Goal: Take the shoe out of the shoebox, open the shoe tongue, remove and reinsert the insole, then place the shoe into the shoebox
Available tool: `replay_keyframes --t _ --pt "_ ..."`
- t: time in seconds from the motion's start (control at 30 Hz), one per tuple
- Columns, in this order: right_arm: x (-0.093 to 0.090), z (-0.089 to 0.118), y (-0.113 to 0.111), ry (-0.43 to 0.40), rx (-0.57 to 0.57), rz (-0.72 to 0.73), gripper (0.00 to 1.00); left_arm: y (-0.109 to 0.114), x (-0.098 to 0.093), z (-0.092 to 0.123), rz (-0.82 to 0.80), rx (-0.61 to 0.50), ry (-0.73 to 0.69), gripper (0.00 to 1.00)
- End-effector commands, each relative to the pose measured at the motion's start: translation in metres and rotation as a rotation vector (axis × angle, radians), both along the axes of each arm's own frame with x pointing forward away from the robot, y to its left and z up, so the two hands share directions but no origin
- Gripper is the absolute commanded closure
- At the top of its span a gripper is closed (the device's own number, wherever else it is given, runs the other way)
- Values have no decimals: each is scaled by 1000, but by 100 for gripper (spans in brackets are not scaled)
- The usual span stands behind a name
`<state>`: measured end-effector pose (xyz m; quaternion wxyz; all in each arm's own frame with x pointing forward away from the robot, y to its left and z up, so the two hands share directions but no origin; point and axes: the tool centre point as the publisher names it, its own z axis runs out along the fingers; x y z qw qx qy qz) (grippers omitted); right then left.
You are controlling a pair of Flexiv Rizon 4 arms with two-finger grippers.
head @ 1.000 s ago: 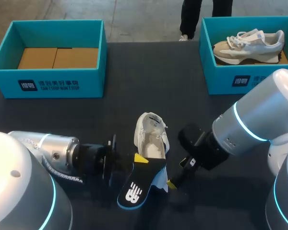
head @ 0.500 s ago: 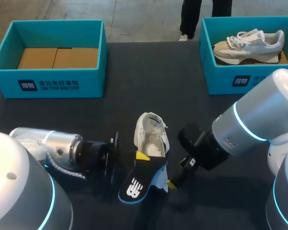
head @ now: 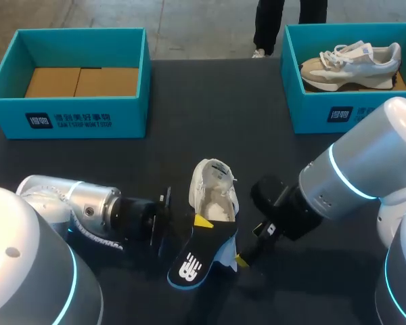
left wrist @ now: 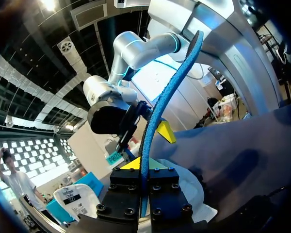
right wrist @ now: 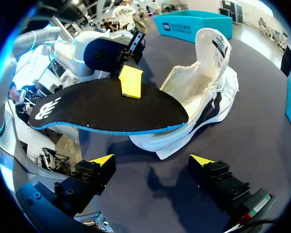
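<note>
**Insole pinched by left gripper, front end at shoe opening**

Landmark: white shoe, resting on its sole on the table, near the middle. Its tongue stands pulled up at the far end and the opening is bare.

- Left gripper: pressed on the black insole from both faces, about mid-length. Comes in from the shoe's left.
- Insole: front end lies over the shoe's near opening. The logo end juts out away from the shoe, toward the robot, clear of the table. Most of its length is outside the shoe.
- Right gripper: fingers spread wide, holding nothing. It sits low, just off the shoe's near right side, with the shoe ahead of it and apart from both tips.

Key relation: the insole's long axis runs roughly in line with the shoe's but skewed toward the left arm. Seating it calls for travel along the shoe, away from the robot. The left arm has the insole, and the right is the nearer one to steady the shoe.

Judgement: insole step in hand. I cannot tell whether it is going out or in.

Shoebox, far left of the shoe, holds only cardboard.
</note>
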<state>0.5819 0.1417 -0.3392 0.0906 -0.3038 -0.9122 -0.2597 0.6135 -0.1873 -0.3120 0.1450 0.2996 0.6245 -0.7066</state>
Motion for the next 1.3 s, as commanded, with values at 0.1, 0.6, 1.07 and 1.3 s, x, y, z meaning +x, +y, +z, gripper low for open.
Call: replay_keyframes --t 0.1,0.6,1.07,1.3 --pt "-1 -1 0 -1 1 -2 0 0 -2 -1 9 4 -1 100" --pt "-1 -1 0 -1 1 -2 0 11 -1 -12 51 65 48 100" --pt "-1 -1 0 -1 1 -2 0 8 9 -24 74 103 74 100" --pt "-1 -1 0 -1 1 -2 0 4 17 -27 98 129 62 100"
